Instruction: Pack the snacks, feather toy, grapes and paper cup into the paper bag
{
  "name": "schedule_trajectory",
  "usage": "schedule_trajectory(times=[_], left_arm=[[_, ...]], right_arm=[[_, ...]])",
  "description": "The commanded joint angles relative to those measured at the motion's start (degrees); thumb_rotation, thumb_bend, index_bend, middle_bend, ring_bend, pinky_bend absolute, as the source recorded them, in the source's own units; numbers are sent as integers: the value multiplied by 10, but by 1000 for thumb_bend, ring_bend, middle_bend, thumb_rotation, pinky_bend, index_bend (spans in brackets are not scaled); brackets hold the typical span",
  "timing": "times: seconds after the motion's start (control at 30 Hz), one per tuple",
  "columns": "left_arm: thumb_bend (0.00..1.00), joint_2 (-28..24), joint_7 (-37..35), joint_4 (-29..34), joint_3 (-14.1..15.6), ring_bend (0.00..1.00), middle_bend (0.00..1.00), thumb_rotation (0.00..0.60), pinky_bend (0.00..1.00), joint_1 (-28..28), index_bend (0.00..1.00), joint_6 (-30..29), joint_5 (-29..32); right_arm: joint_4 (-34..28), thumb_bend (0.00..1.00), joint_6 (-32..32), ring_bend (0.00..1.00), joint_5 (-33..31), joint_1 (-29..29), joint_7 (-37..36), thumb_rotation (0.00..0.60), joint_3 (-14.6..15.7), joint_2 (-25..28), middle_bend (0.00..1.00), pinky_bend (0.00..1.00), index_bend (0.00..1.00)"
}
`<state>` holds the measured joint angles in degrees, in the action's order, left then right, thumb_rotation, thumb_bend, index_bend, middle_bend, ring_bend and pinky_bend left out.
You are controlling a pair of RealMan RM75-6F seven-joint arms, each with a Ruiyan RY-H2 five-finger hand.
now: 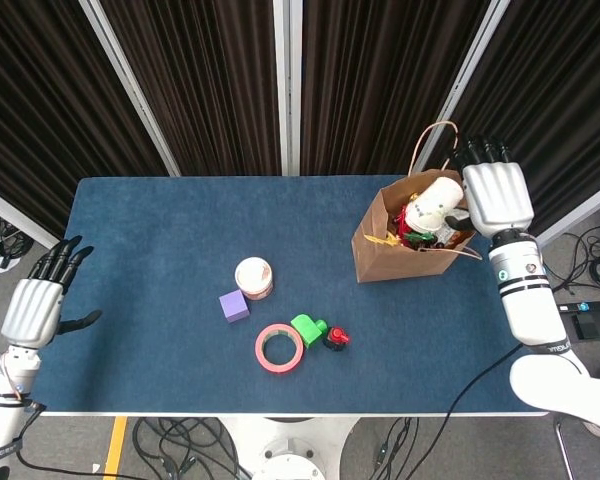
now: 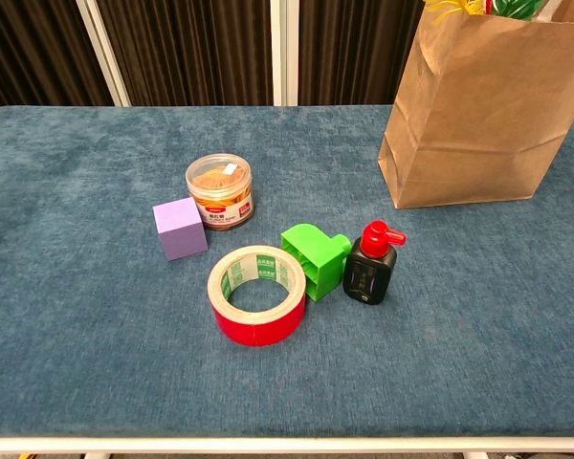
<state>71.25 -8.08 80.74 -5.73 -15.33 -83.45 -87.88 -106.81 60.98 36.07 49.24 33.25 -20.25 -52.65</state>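
Fingers [image 1: 485, 152] of right hand [image 1: 496, 196] stretched flat over bag's far rim at upper right, holding nothing; left hand [image 1: 35, 305] at lower left edge, fingers spread, empty. Blue table [image 1: 160, 250] across centre. Paper bag [image 1: 395, 250] upright at upper right, white paper cup [image 1: 435, 200] lying on its side inside, atop grapes [image 1: 418, 236] and snacks. Near centre: red tape roll [image 1: 279, 347], round jar [image 1: 253, 277], green block [image 1: 307, 329], purple cube [image 1: 234, 305], red-capped black bottle [image 1: 336, 339].
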Motion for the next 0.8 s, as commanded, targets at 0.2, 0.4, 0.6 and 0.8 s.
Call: schedule_trajectory(times=[0.2, 0.4, 0.6, 0.8], left_arm=[[147, 1, -2, -1, -1, 52, 136, 600, 178, -1, 161, -2, -1], [147, 1, -2, 0, -2, 51, 136, 600, 177, -1, 161, -3, -1], [147, 0, 2, 4, -2, 52, 136, 600, 177, -1, 161, -5, -1], [147, -2, -1, 10, -3, 52, 136, 600, 177, 0, 161, -6, 2]], right_arm=[[-7, 0, 47, 0, 59, -13, -48, 600, -14, -3, 0, 0, 130], [-15, 0, 141, 0, 174, -54, -142, 600, -36, -23, 1, 0, 123], [-69, 0, 230, 0, 253, -113, -211, 600, -39, -27, 25, 0, 122], [-135, 0, 279, 0, 339, -193, -222, 600, 11, 12, 40, 0, 122]])
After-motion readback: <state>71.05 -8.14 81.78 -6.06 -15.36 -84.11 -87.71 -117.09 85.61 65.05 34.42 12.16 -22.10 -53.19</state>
